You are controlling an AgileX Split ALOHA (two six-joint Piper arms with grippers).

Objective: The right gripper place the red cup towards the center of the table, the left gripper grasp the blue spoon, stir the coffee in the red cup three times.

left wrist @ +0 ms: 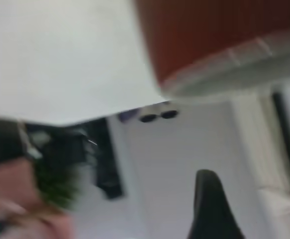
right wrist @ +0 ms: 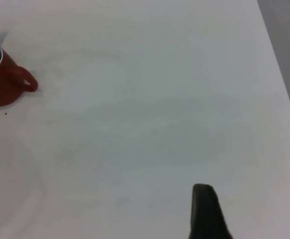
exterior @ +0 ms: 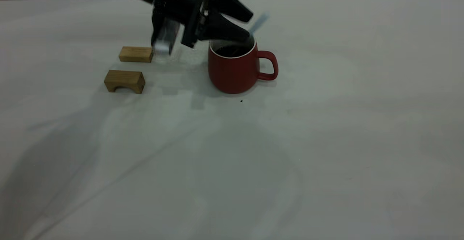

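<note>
One gripper working: the left gripper (exterior: 250, 24), fingers apart over the red cup (exterior: 235, 71), blue spoon (exterior: 258, 24) against them; grip unclear

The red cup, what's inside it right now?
The red cup holds dark coffee. The blue spoon leans out at the rim; its bowl is hidden behind the left gripper.

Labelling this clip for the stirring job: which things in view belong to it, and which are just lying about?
In use: red cup, coffee, blue spoon, left gripper above the cup's rim, table.
Lying about: two wooden blocks.
</note>
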